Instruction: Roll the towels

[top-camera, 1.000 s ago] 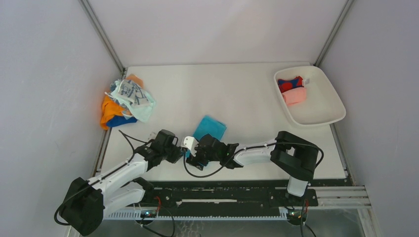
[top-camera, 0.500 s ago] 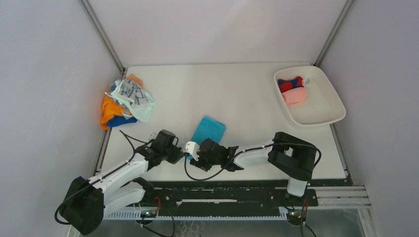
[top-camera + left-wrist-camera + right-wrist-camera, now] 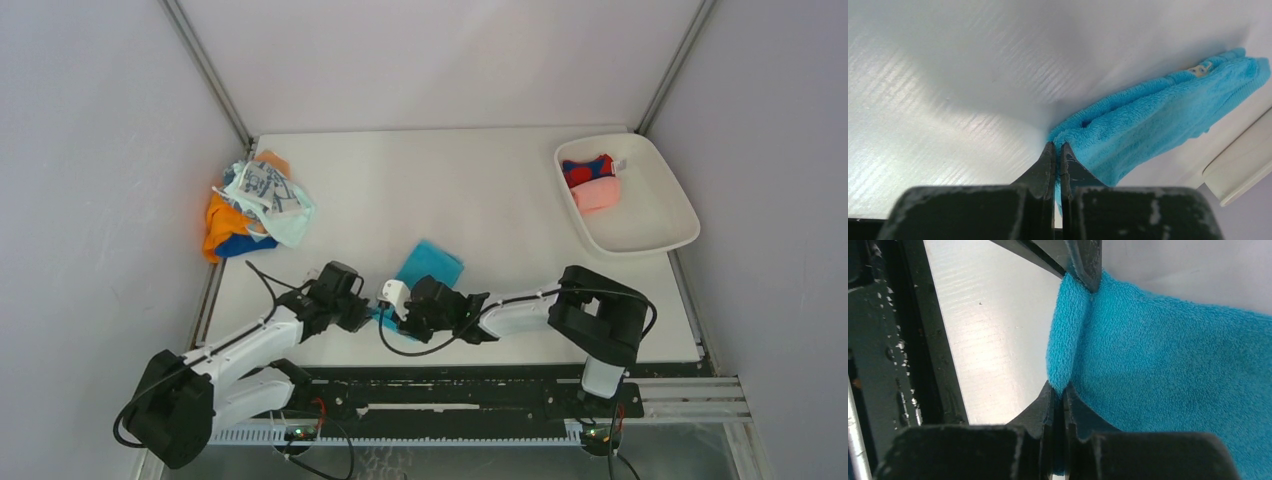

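Blue towel (image 3: 432, 263): lay on the table (image 3: 500, 200) just short of centre, toward 6 o'clock, between both wrists. Looked soft, thick-piled, light and limp; judged likely to sag and slide out of shape rather than keep a crisp edge. Pinched at the near hem by the left gripper (image 3: 1058, 150), clenched on a small fold of pile, and by the right gripper (image 3: 1064, 390), clamped on the same hem just beside it. Best taken at 2 points along 1 hem, as here, for an even first turn. Judged risky: a single-corner hold, likely to bunch the cloth. Also seen: a heap of other towels (image 3: 255, 205) at 10 o'clock, and 2 rolled ones, a red-and-blue roll (image 3: 588, 170) touching a pink roll (image 3: 597, 193), inside the tray (image 3: 680, 215) at 2 o'clock.
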`<state>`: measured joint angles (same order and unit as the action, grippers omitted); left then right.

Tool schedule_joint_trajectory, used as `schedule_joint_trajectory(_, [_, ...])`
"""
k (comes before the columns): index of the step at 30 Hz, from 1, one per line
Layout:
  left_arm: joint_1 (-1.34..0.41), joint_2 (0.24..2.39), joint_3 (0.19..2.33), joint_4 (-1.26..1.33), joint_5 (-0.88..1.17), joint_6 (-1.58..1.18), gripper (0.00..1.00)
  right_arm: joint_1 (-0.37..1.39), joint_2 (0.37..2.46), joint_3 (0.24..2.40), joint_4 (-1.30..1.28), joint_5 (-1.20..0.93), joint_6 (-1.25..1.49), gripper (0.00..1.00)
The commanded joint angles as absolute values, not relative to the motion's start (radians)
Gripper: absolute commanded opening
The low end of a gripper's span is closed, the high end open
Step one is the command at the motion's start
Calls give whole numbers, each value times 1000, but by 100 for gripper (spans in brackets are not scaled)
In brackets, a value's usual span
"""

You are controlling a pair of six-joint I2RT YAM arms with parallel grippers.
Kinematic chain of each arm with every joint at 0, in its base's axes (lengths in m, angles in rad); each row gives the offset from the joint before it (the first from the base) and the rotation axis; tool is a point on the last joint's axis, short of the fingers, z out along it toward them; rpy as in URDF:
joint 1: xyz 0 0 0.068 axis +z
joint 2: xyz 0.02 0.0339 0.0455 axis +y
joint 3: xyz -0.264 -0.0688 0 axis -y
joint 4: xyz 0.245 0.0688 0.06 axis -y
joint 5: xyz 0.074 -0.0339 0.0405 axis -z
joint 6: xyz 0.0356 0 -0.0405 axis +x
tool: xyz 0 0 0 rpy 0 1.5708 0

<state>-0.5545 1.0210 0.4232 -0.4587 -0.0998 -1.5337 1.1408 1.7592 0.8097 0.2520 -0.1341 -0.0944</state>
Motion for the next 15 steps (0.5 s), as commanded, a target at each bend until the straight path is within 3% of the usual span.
schedule_joint_trajectory(1, [-557,1057,508,-439,-125,-1504,5,1058,1723,781,260,-340,44,0])
schedule_joint_trajectory(10, [-557,992,491,-348,-161,-1451,47,806,1830,731,529,-797,397,0])
schedule_joint_trajectory(15, [-557,910,433,-317,-142,-1403,55,736,1916,699,698,-870,600,0])
